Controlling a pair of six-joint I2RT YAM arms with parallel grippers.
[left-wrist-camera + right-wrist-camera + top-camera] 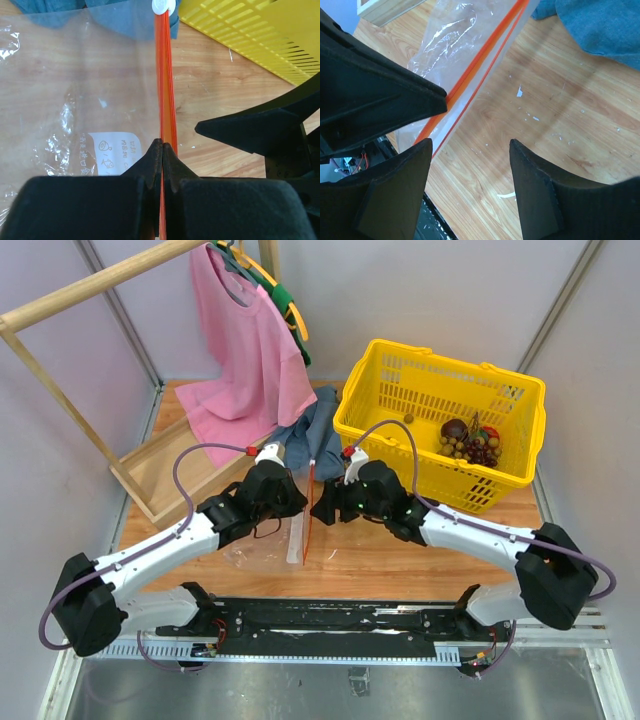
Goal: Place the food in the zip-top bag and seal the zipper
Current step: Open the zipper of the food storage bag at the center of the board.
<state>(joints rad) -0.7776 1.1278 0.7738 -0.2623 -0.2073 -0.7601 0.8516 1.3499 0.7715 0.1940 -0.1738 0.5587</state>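
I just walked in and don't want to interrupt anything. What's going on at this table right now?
The left gripper is shut on the red-orange zipper of the clear zip-top bag, which it holds up above the table. The right gripper hovers open beside that strip, holding nothing. The toy fruit sits in the yellow basket, so no food has been bagged yet.

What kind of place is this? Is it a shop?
Probably a robot practice booth, not a shop. A left arm and right arm are fixed at a wooden table inside plain walls, with mixed props: toy fruit in a yellow basket, a pink shirt on a wooden rack.
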